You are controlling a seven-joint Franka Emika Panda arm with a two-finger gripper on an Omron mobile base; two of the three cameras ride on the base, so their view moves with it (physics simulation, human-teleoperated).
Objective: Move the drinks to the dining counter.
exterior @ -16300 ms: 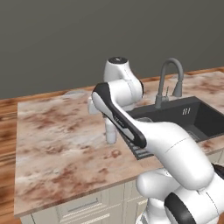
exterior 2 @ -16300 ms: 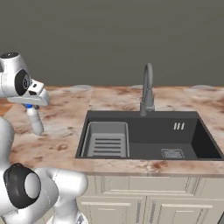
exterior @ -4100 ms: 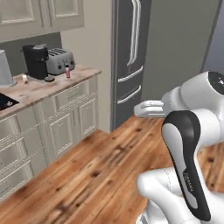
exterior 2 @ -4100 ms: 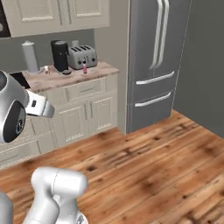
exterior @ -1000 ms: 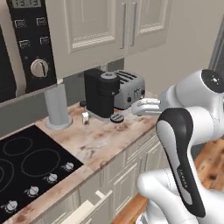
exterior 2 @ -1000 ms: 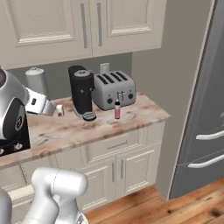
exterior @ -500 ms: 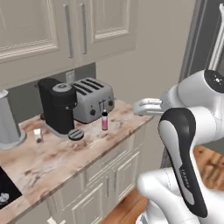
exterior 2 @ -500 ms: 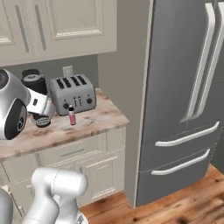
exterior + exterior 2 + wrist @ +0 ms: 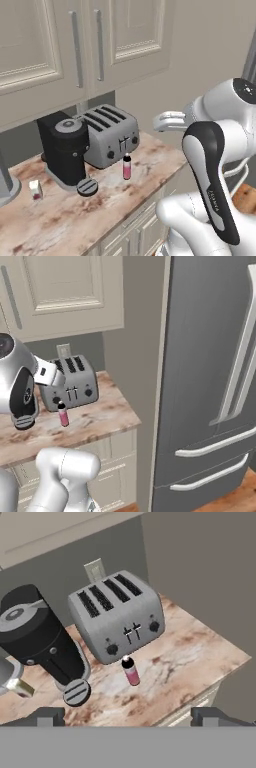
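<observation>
- The pink bottle (image 9: 127,167) stands upright on the marbled worktop (image 9: 100,205), just in front of the silver toaster (image 9: 111,135) and to the right of the black coffee machine (image 9: 66,147).
- The fingers (image 9: 128,716) are spread wide and hold nothing; they hang above and well short of the bottle.
- The step in hand looks like the approach to the bottle (my reading, since nothing is gripped yet).
- To do it well, bring the hand down so the bottle sits midway between the two tips, and close on the body below the dark cap.
- Keep clear of the toaster front, which is very close behind the bottle; coming in from the open worktop side seems safest.
- The bottle is slim and may tip if one finger meets it first.
- The worktop is beige-brown marble over pale cabinet fronts (image 9: 117,466), ending in an edge near a tall grey fridge (image 9: 210,381).
- Pale wall cabinets (image 9: 75,45) hang above; a wall socket (image 9: 93,570) sits behind the toaster.
</observation>
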